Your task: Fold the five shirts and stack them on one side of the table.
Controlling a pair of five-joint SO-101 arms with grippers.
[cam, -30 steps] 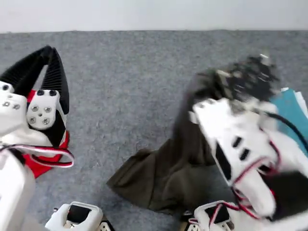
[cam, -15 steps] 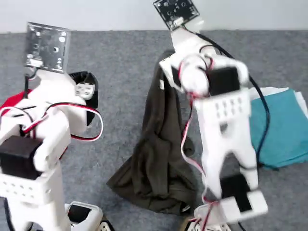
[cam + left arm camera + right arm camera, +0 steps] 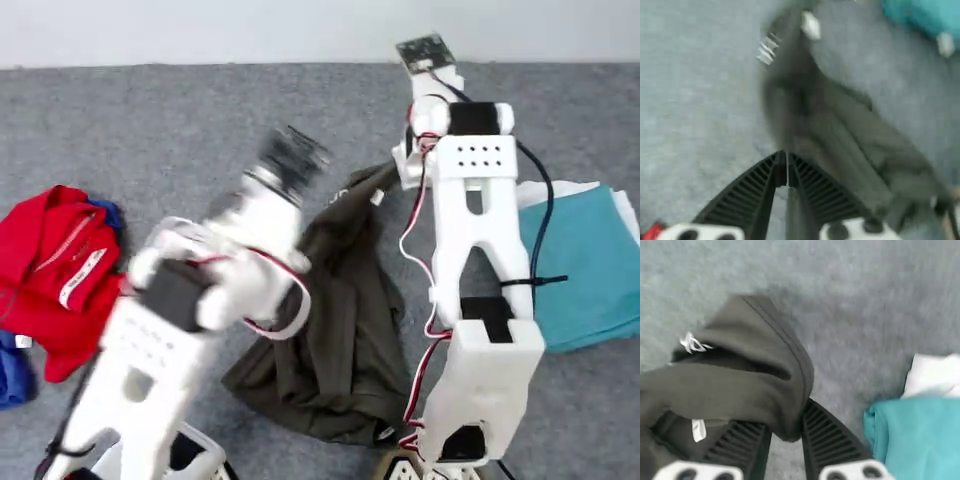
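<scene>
Olive-brown fabric shirt [image 3: 340, 340], limp and light, lies crumpled mid grey table [image 3: 200, 130]; right gripper [image 3: 785, 422] pinches its collar fold, left gripper [image 3: 786, 157] closed empty above; shoulder seams likely the best hold.

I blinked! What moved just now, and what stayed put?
The left gripper swung from above the red shirt toward the dark shirt in the middle. The right gripper kept its pinch on the dark shirt's collar, carrying it slightly toward the teal shirt. Red and teal shirts stayed put.
</scene>
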